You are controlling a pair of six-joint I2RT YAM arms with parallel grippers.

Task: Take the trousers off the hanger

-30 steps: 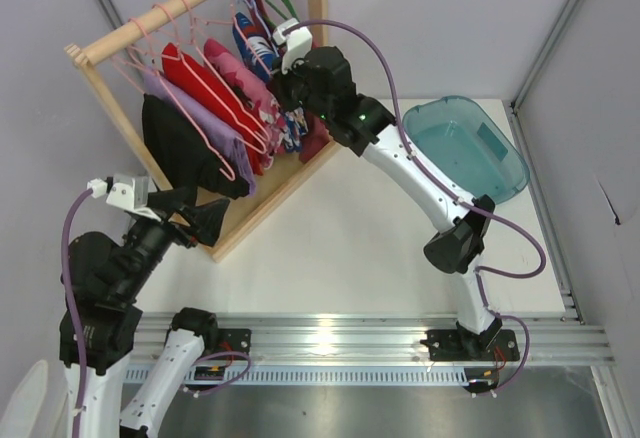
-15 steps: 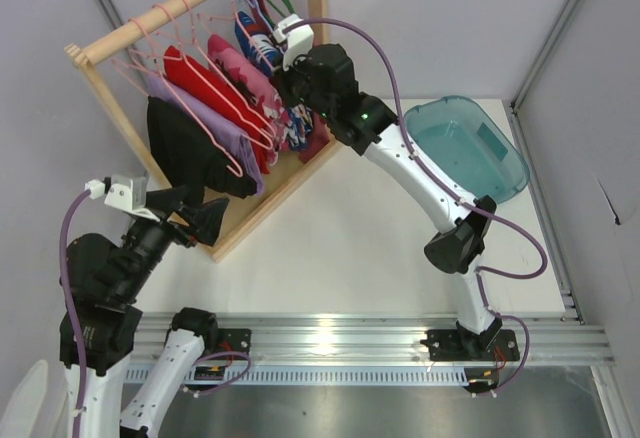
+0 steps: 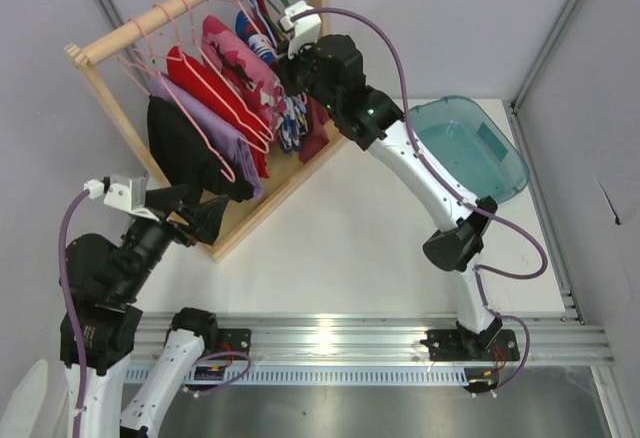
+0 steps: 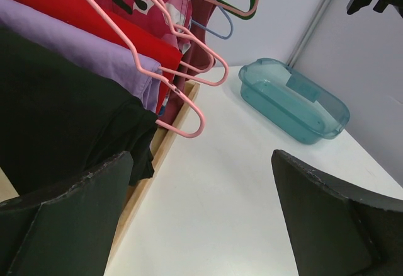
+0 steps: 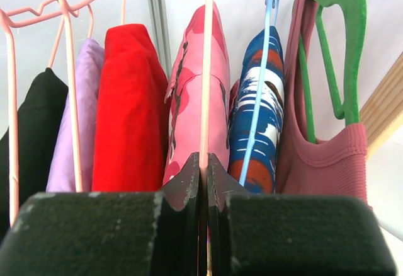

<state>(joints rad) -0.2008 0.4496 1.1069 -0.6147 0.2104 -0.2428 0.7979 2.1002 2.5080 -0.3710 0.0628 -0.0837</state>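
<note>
room: pale grey walls (image 3: 450, 18) with metal posts stand at the back and the right.
table (image 3: 340, 228): white top. the rack stands at its far left and the tub at its far right, well apart.
rack (image 3: 258, 206): wooden frame set at a slant, with a row of garments on hangers along its top bar.
row, seen from the right wrist: black garment (image 5: 31, 118), lilac garment (image 5: 85, 112), red garment (image 5: 129, 106), then the trousers, a blue patterned garment (image 5: 261, 112) on a blue hanger (image 5: 267, 11), and a dusty rose top (image 5: 321, 150) on a green hanger (image 5: 343, 43).
tub (image 4: 283, 121): see-through teal, oval, upright. inside, only its own bottom shows.
trousers (image 5: 186, 112): bright pink and patchy, draped over the hanger between the red garment and the blue patterned one.
hanger (image 5: 205, 68): thin pale pink wire running down the front of the trousers.
right gripper (image 5: 203, 166): up at the rack, fingers pinched tight on the hanger wire.
left gripper (image 4: 200, 181): fingers spread wide and holding nothing, low by the near end of the rack, beside the black garment.
</note>
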